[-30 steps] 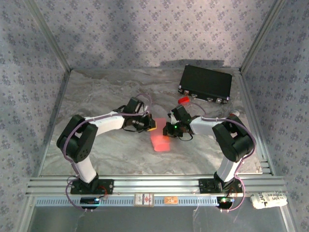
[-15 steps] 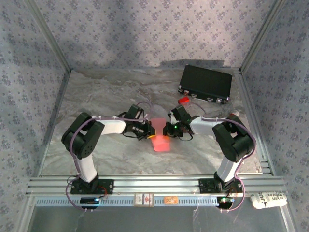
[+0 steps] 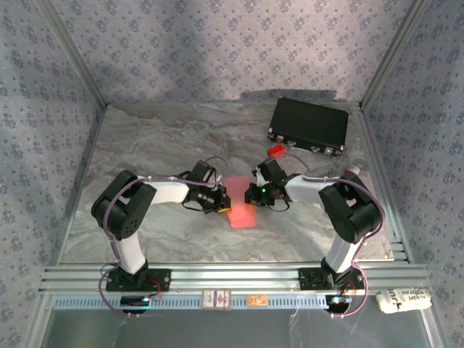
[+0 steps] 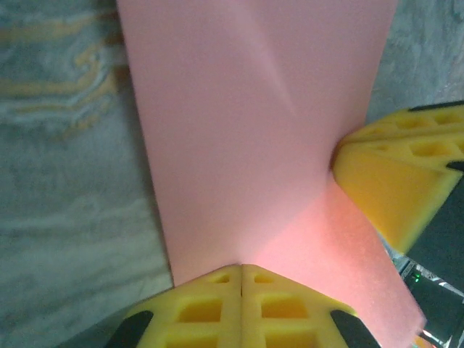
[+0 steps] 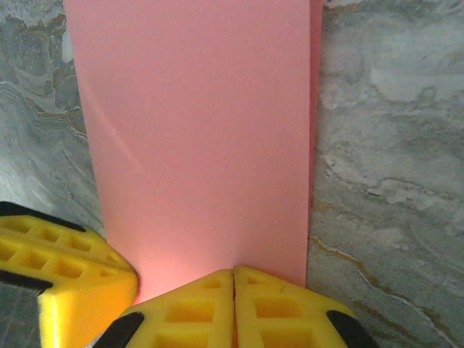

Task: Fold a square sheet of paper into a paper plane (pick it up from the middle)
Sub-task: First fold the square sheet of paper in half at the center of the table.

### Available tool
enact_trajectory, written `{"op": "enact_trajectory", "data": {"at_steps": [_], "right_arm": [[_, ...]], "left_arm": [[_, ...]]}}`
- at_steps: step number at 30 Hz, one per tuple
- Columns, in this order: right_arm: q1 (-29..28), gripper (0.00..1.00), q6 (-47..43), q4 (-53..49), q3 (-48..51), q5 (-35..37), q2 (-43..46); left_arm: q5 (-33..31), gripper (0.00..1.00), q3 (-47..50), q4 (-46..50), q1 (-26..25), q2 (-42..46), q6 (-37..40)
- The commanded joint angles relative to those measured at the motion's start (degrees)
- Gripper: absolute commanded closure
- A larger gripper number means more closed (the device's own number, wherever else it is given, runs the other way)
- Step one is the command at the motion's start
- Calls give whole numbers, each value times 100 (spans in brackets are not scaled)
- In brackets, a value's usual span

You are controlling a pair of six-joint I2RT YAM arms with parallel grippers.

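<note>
The square sheet of paper (image 3: 241, 214) is salmon pink and lies folded into a long rectangle on the marble table, between the two arms. My left gripper (image 3: 225, 204) is shut, its yellow fingertips touching the sheet's left edge. In the left wrist view the left gripper (image 4: 241, 265) meets the pink paper (image 4: 246, 123), with the right gripper's fingers (image 4: 395, 181) at the far side. My right gripper (image 3: 249, 194) is shut too. Its tips (image 5: 233, 270) rest on the paper (image 5: 196, 130), whose doubled edge shows on the right. The paper plane is not yet finished.
A black case (image 3: 309, 123) lies at the back right, with a small red block (image 3: 275, 151) just in front of it. Metal frame posts and patterned walls enclose the table (image 3: 145, 138). Bare marble lies to the left and at the front.
My left gripper has slid toward the near side along the paper's left edge, its elbow swinging right. The right arm and the paper have stayed put.
</note>
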State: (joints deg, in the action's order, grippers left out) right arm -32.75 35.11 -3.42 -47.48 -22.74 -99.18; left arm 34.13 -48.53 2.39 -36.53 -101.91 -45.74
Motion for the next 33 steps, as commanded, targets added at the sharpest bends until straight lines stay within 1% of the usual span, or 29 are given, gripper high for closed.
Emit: {"op": "enact_trajectory", "data": {"at_steps": [1, 4, 7, 14, 23, 30, 33], "right_arm": [[3, 91, -10, -814, 258, 549, -194], [3, 91, -5, -825, 252, 552, -195], [-3, 91, 2, -818, 254, 550, -192], [1, 91, 2, -840, 251, 558, -177], [-3, 91, 30, -809, 286, 568, -202], [2, 91, 31, -818, 293, 580, -168], [-3, 91, 38, -822, 292, 586, -168]], "left_arm": [[-101, 97, -66, 263, -53, 399, -158], [70, 98, -59, -32, -80, 531, -462], [286, 98, -108, -135, -155, 418, -568], [235, 99, 235, -256, -194, 72, -602], [-67, 100, 775, -189, -196, -145, -287], [-34, 100, 622, -125, -201, 391, -470], [127, 100, 553, -259, -214, 628, -711]]}}
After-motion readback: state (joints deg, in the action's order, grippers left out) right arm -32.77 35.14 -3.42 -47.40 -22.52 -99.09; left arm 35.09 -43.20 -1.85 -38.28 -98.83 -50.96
